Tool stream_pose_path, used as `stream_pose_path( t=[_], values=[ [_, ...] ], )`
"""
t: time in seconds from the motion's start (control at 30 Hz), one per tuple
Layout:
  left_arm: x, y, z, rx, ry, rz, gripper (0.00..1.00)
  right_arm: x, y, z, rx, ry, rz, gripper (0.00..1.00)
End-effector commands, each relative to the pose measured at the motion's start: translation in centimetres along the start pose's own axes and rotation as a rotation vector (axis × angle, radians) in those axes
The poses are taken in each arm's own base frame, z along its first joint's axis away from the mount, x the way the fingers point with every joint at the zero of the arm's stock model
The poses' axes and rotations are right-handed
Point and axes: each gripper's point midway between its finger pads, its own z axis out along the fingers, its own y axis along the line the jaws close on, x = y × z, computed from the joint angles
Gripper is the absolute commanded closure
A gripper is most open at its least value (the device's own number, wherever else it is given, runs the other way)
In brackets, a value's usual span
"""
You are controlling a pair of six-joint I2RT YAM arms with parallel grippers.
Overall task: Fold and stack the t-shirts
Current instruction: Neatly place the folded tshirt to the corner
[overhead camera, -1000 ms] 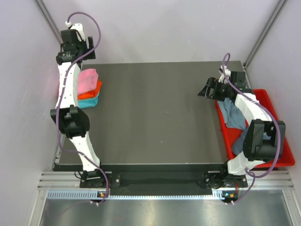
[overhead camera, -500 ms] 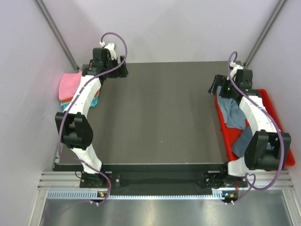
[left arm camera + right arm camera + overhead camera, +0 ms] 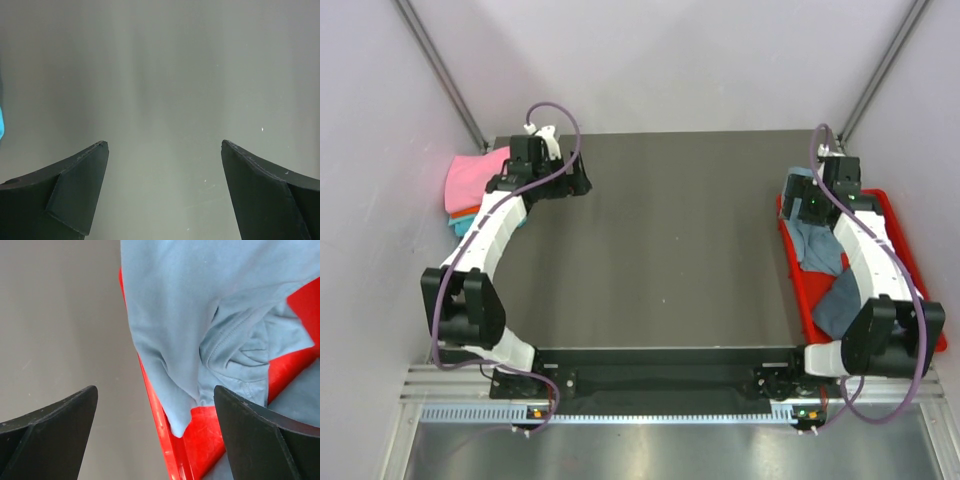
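Right tool (image 3: 155, 388) released, over grey-blue tee (image 3: 175, 310) draped on red bin (image 3: 162, 435) rim, frame right. Soft, light, floppy (will bunch): pinch the collar fold. Left tool (image 3: 165, 142) released above tabletop (image 3: 165, 75).

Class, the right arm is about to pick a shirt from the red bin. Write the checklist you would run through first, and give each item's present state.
1. Right pincer open and empty: ok.
2. It is above the grey-blue shirt, which drapes over the rim of the bin: ok.
3. Left pincer open, holding nothing: ok.
4. Table bare in the middle for folding: ok.
5. Grey-blue shirt free of the darker shirt in the bin: cannot tell.
6. Pink-topped stack tidy: cannot tell, the left arm covers part of it.
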Motion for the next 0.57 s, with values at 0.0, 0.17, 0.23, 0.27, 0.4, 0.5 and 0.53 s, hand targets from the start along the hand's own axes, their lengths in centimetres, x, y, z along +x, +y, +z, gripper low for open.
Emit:
stream_pose_path(
  t=[0.0,0.17,0.23,0.27,0.4,0.5,0.53],
  values=[
    [-2.4,-0.6,-2.2,0.005,-0.122,0.032,0.01,-0.3,-0.7,-2.1,0.021,-0.056,0.012,0.0],
    [-1.7,0.7,-2.7,-0.055,-0.132,0.073,0.01,0.5,-1.2,-2.8,0.037,-0.068,0.006,0.0],
    [-0.7,1.4,-2.6,-0.082,-0.12,0.081,0.01,0.7,-1.1,-2.9,0.034,-0.068,0.013,0.0],
    [-0.7,1.9,-2.9,-0.105,-0.129,0.084,0.01,0.5,-1.1,-3.1,0.03,-0.075,0.014,0.0],
    [-0.1,2.7,-4.1,-0.114,-0.142,0.04,0.01,0.6,-0.7,-3.2,0.009,-0.079,0.02,0.0],
    [0.4,3.2,-5.0,-0.117,-0.146,0.03,0.01,0.9,-0.6,-3.0,0.002,-0.078,0.034,0.0],
    [0.8,3.4,-5.1,-0.118,-0.137,0.046,0.01,1.0,-0.5,-3.0,-0.001,-0.079,0.038,0.01]
  ],
)
